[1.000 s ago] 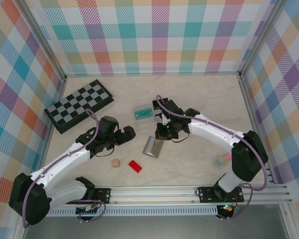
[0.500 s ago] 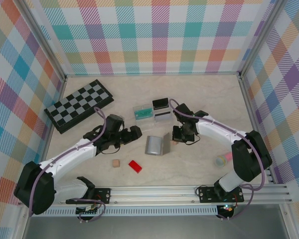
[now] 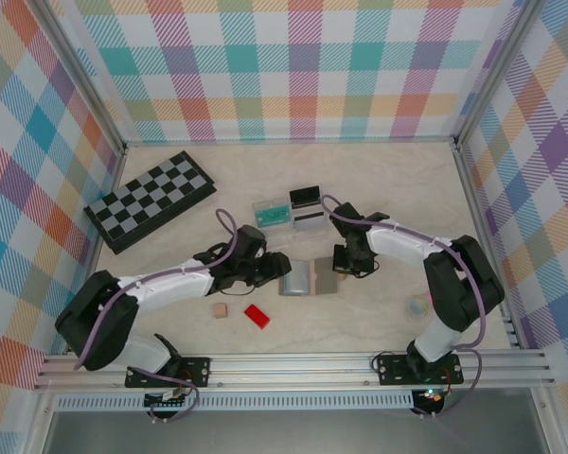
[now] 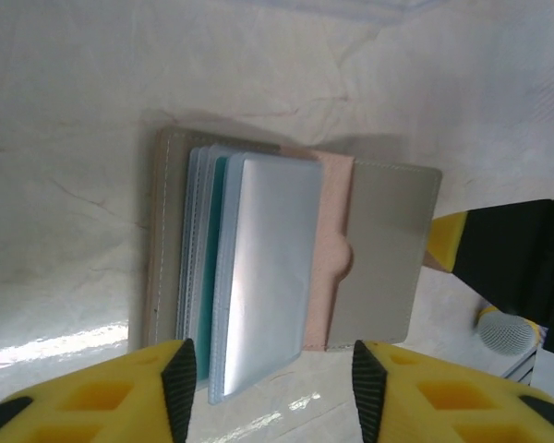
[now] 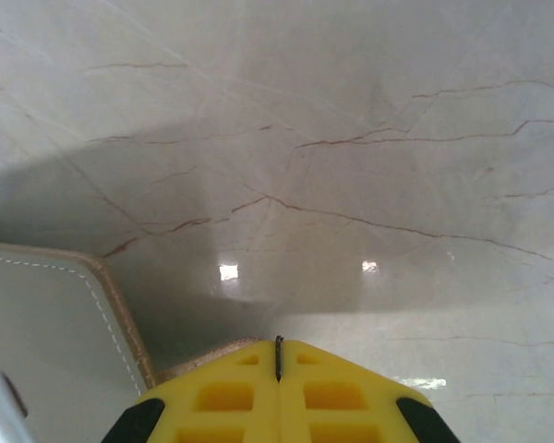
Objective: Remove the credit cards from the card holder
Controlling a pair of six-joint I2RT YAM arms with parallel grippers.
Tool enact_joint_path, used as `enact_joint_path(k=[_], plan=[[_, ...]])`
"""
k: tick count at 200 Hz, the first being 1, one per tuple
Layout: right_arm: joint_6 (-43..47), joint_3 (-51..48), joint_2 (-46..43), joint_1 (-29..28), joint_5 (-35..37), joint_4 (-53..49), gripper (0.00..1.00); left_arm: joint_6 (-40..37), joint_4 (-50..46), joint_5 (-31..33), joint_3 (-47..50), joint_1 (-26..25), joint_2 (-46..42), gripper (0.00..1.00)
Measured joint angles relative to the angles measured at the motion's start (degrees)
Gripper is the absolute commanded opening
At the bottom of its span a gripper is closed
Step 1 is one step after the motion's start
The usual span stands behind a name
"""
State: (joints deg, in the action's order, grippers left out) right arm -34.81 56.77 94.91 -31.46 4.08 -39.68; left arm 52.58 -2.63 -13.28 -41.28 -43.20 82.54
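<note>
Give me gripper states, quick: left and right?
Left gripper: open, jaws apart at the card holder's near edge, nothing gripped.
Right gripper: closed, holding the card holder's strap tab.

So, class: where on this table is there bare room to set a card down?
Far right, between the black plastic card and the right wall; also along the back wall beyond the black-and-grey chessboard. Crowded mid-table around the open grey folding card holder.

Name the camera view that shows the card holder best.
The left wrist view: the card holder lies open, its inner sleeves fanned. The top external view shows it small; the right wrist view catches one stitched corner.
</note>
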Motion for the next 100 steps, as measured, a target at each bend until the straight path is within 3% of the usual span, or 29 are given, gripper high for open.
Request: enact_joint_path(k=[43, 100], plan=[[0.0, -0.02, 0.68, 0.04, 0.0, 0.79, 0.05, 0.72, 0.04, -0.83, -2.8, -1.77, 5.2, 0.35], [-0.02, -0.66, 0.68, 0.04, -0.22, 1.51, 0.05, 0.74, -0.22, -0.81, -4.46, -1.79, 9.16, 0.38]])
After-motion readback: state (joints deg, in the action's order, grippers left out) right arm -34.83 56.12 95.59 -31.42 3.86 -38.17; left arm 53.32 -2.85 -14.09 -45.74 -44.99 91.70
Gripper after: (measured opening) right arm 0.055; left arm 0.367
